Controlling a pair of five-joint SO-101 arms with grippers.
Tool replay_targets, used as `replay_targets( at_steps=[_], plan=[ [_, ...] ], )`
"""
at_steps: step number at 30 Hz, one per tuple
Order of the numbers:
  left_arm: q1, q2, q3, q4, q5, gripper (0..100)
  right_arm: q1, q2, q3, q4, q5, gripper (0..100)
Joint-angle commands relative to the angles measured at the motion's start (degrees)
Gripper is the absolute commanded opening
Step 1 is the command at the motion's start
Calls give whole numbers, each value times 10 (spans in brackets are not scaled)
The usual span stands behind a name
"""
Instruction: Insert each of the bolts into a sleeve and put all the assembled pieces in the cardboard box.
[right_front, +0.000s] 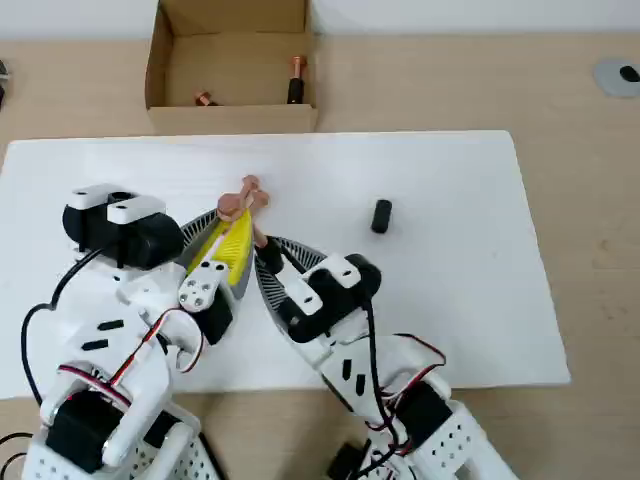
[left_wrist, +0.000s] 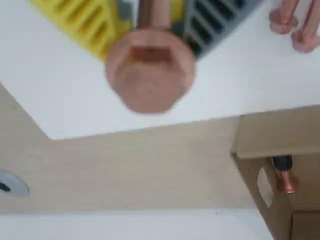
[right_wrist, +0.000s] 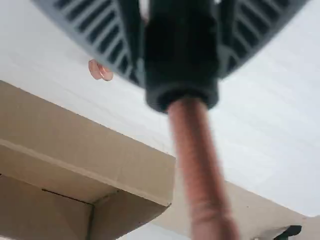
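In the left wrist view the bolt (left_wrist: 150, 75) held by the left gripper (left_wrist: 150, 35) shows as a blurred head. Its shank leaves the picture between the fingers, so the grip itself is cut off. Two loose bolts (left_wrist: 282, 21) on the white sheet (left_wrist: 75, 95) are cropped partway up their shanks. In the right wrist view the sleeve (right_wrist: 182, 55) hides one end of a copper shank (right_wrist: 200, 170), which is smeared and runs out of the picture before its other end. From above, the cardboard box (right_front: 158, 70), on the table (right_front: 580, 110) past the sheet's far edge, is cut off at its far side. The copper piece (right_front: 204, 98) in its near left corner is too small to tell whether it is a bare bolt or an assembled piece.
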Motion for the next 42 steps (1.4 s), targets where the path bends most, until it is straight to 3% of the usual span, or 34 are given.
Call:
replay_targets(
  at_steps=[1, 17, 22, 29, 42],
  plan=[
    [-3, 0, -38, 16, -1, 9, 11, -91, -3, -14, -5, 10],
    [-1, 0, -10, 14, 4, 9, 10, -91, -3, -16, -5, 10],
    [36, 0, 1, 12, 4, 9, 10, -91, -3, -16, -5, 10],
    [40, 0, 56, -51, 10, 9, 10, -91, -5, -16, -5, 10],
    [40, 35, 93, -31, 11, 10, 10, -91, -4, -16, -5, 10]
  ],
)
